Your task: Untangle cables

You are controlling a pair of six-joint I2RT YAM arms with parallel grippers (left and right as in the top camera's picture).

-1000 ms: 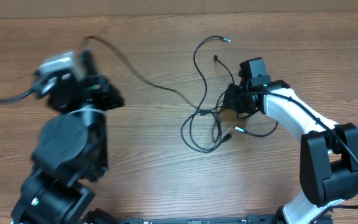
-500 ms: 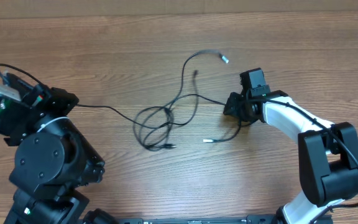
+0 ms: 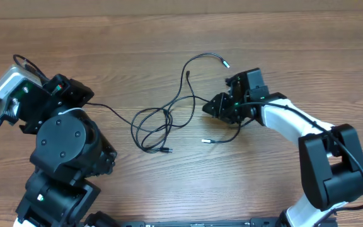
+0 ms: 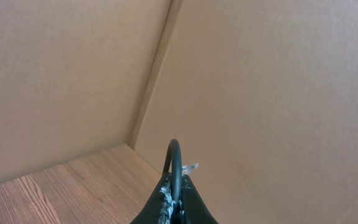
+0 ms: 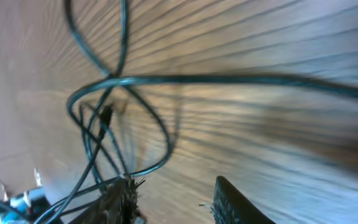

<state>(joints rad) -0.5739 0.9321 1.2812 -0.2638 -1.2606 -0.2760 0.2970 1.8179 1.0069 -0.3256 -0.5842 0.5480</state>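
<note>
So the thin black cables (image 3: 159, 120) with the small silvery plug tips sat in a loose tangle around the middle of the brown wooden tabletop (image 3: 169, 189), about halfway between its left and right edges. A couple of overlapping loops lay in the centre. One loose end curled up toward the far edge and finished in a silvery plug tip (image 3: 227, 64). Another plug tip (image 3: 203, 140) lay just on the near side of the right arm's tool, and a third (image 3: 167, 151) poked out at the near side of the loops.

The left tool (image 3: 80, 94) was over by the left edge with a single strand running from it across to the loops. In the left wrist view, that left tool (image 4: 176, 190) was pinched closed on a little arch of the cables (image 4: 174, 158). Plain tan cardboard walls (image 4: 260, 93) and some of the brown wooden tabletop filled the rest of the view.

The right tool (image 3: 214, 106) was just to the right of the tangle, pointing at it. Its wrist view was pretty blurry, but the right tool (image 5: 173, 193) had its two fingers spread apart with a clear gap. Several strands of the cables (image 5: 197, 79) bunched up against one finger (image 5: 120, 199). Couldn't tell if they were hooked on it or just lying against it.
</note>
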